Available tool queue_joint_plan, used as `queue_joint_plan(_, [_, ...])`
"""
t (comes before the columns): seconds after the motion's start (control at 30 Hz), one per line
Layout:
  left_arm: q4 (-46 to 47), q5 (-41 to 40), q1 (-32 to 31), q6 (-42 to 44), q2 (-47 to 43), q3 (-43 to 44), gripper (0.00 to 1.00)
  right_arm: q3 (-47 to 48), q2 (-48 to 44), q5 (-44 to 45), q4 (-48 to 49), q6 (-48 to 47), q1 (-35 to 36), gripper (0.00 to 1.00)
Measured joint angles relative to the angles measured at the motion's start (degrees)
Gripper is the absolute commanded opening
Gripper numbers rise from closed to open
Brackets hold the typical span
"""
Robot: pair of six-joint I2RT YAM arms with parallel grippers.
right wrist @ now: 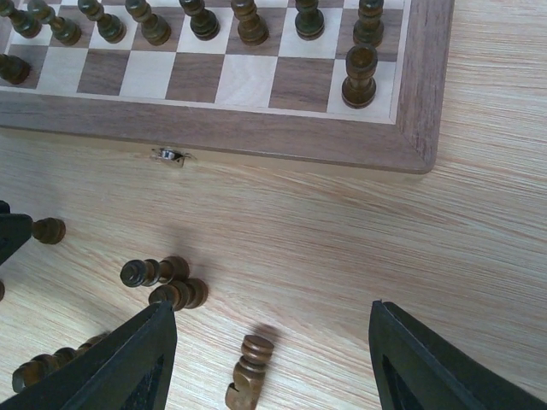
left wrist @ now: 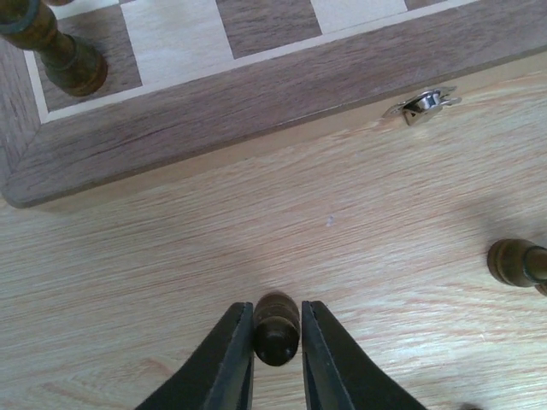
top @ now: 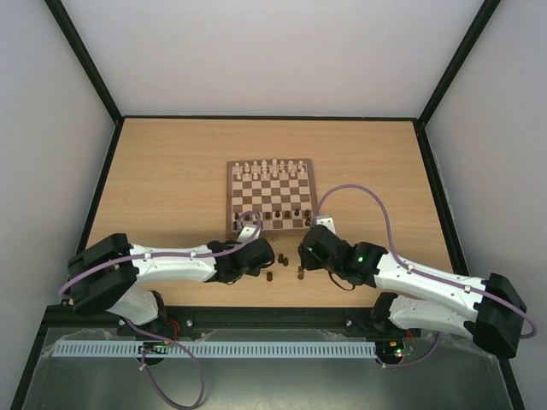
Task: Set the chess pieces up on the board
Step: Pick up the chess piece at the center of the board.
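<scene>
Here the left gripper pinches a dark chess piece near the board; right gripper stands open.

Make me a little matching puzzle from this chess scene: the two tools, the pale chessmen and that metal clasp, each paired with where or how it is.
Things:
1. left tool
2. right tool
3. cream-white chessmen
4. metal clasp

Places or states:
A. fixed on the near edge of the board
B. open wide over a fallen dark piece
C. lined up on the far rows
D. closed around a single dark piece, off the board

Pairs: 1-D, 2-B, 3-C, 4-A.
</scene>
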Motion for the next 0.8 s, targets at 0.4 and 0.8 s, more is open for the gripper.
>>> queue_joint_plan(0.4, [-1.1,-0.3,1.5,1.1,0.1,1.3,0.02,-0.3,0.0,0.0,0.0,-0.2,0.0,0.62])
queue_joint_plan(0.8, [-1.6,-0.8,8.7,8.1,1.7,11.3,0.02,-0.3,-0.7,0.0,0.0,-0.2,0.0,0.62])
